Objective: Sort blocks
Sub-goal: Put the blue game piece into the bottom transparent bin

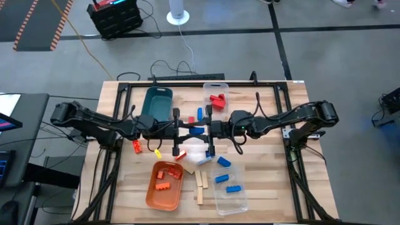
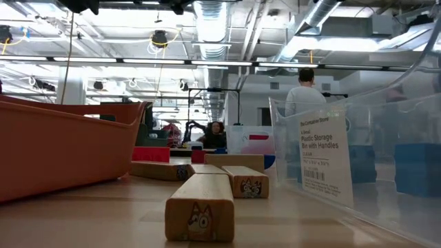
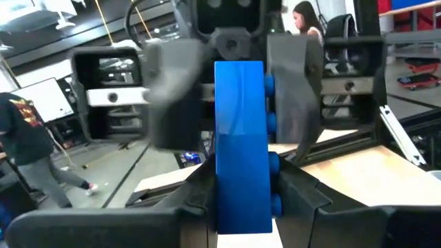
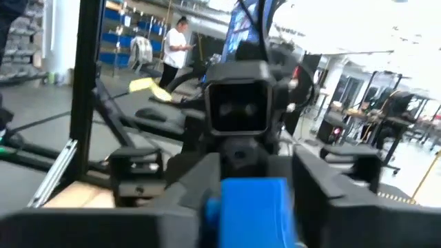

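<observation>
A blue block (image 1: 197, 130) hangs high over the table's middle, between the two arms. My left gripper (image 1: 189, 131) comes from the left and is shut on it. My right gripper (image 1: 204, 130) faces it from the right. Its fingers (image 3: 293, 89) stand on either side of the block's far end (image 3: 238, 83). A narrow gap shows beside the blurred finger, and I cannot tell whether the other touches the studs. The right wrist view shows the block (image 4: 251, 207) between that gripper's fingers. More blocks lie on the table below (image 1: 200, 114). My left gripper pinches the blue block's near end (image 3: 241, 207) between its two fingers. One finger is on the studded side (image 3: 273, 203) and the other on the opposite face. The fingers come level from the table's left and lie along the block. It sticks out level toward the other arm, lifted clear.
A teal tray (image 1: 157, 101) and a clear bin (image 1: 214, 94) with a red block stand at the far side. Near the front are an orange tray (image 1: 152, 194) and a clear bin (image 1: 234, 200) with blue blocks. Wooden pieces (image 2: 200, 207) lie between these two.
</observation>
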